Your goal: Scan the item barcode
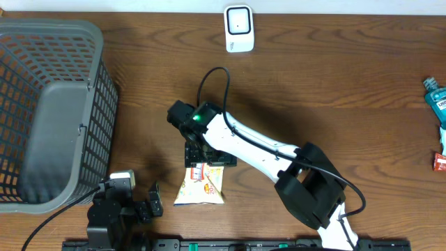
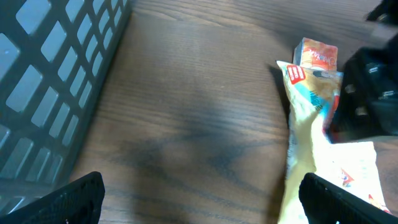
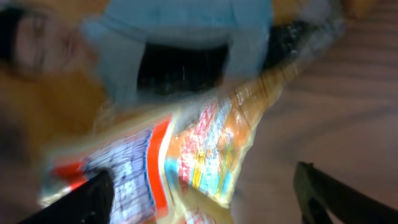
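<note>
So here's where I'm at with the barcode job. The snack packet [image 1: 200,187] lies flat on the worktop [image 1: 334,84], close to the edge where my arm bases sit and a bit left of the middle. My right gripper [image 1: 207,159] hangs right over its far end, and my right arm reaches in from the near right corner. From the right wrist cam that gripper [image 3: 199,199] has its jaws spread wide, one finger [image 3: 81,199] at each side of the frame and the packet [image 3: 199,149] under them. It's a blurry shot, but nothing looks pinched.

My left gripper [image 1: 150,207] is raised by the near edge, just left of the packet and not touching it. On its own cam the left gripper [image 2: 205,205] is spread wide too, with only bare wood between the fingertips [image 2: 74,199]. The packet [image 2: 305,143] shows up off to the right, and the basket [image 2: 50,81] fills the left of that view.

The scanner [image 1: 238,28] is a white unit at the far edge, about the middle, well apart from the packet. The grey basket [image 1: 104,104] takes up the left end. Over at the right edge there's a blue bottle [image 1: 435,101] and, below it, something red [image 1: 440,162] that I can't make out
</note>
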